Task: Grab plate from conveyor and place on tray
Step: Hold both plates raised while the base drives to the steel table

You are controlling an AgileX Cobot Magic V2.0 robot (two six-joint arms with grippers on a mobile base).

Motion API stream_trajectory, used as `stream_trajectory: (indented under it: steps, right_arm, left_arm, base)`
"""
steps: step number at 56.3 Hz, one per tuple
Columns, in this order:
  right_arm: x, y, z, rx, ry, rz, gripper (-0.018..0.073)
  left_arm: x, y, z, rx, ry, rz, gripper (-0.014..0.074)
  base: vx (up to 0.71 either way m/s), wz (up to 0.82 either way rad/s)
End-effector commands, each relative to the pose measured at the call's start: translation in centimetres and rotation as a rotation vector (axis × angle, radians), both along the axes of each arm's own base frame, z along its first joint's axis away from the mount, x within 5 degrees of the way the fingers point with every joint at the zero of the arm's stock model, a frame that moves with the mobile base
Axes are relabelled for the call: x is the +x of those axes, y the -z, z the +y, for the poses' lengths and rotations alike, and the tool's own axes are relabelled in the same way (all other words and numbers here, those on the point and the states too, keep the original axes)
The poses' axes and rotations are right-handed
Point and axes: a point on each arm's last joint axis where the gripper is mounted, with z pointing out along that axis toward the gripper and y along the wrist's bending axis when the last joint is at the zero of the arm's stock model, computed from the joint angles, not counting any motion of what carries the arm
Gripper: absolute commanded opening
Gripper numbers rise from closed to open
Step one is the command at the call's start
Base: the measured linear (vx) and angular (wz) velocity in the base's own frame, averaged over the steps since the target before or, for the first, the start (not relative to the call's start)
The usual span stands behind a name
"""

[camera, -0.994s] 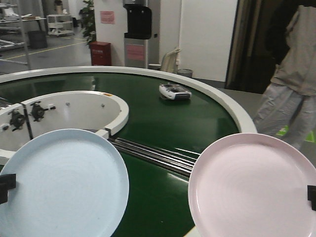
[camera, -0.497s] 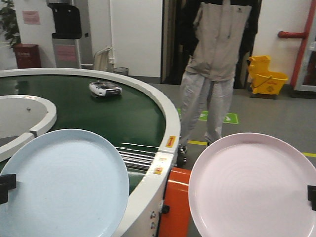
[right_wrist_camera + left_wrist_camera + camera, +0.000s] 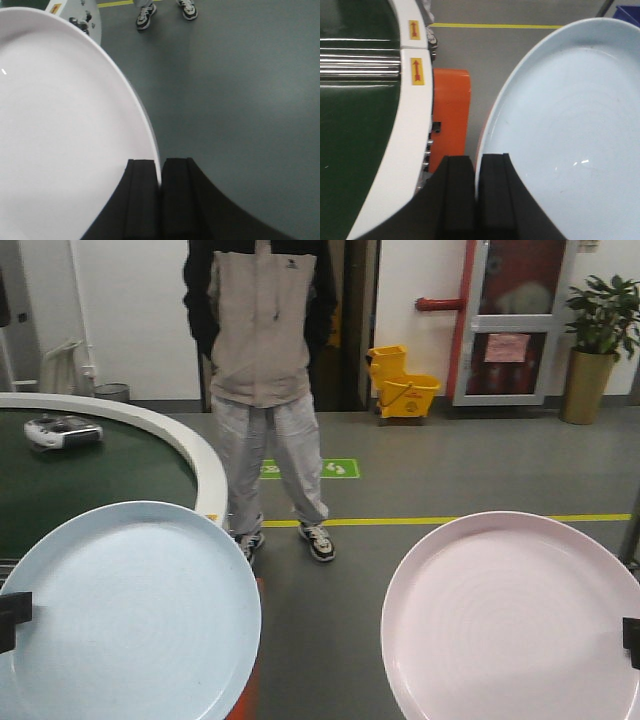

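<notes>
**Front-facing view: plates gripped, tray out of sight**

Far left curves the large dark green conveyor belt [image 3: 100,485] with its white rim, and a small grey handset [image 3: 62,432] lies on it. Lower left, a round pale blue plastic plate [image 3: 125,615] is pinched at its rim by the left gripper [image 3: 476,162], black fingers closed on it. At centre, a person in a beige jacket [image 3: 265,360] stands near the belt. Lower right, the round pale pink plastic plate [image 3: 510,625] is clamped the same way by the right gripper [image 3: 160,167], above grey floor. Grabbing looks done, and carrying is the step in hand. No tray shows (its direction can't be told), so the next move is to find it while steering clear of the person.
</notes>
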Motion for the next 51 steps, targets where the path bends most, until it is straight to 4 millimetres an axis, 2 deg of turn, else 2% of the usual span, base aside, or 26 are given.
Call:
stream_trajectory:
  steps: [1,22,51]
  right_arm:
    - [0.01,-1.66,-0.08,0.015,0.011,-0.110,-0.0010]
    - [0.01,-1.66,-0.08,0.015,0.011,-0.111,-0.0010]
    - [0.01,-1.66,-0.07,0.016,0.011,-0.110,-0.0010]
  left_arm:
    - [0.01,-1.67,-0.02,-0.047,-0.019,-0.104,-0.0006]
    - [-0.07,-1.73,-0.01,-0.047,-0.019,-0.108,-0.0006]
    - [0.01,-1.68,-0.02,-0.047,-0.019,-0.105,-0.0006]
  base:
    - [0.05,-0.54]
    - [0.15,-0.60]
    - [0.30,-0.62]
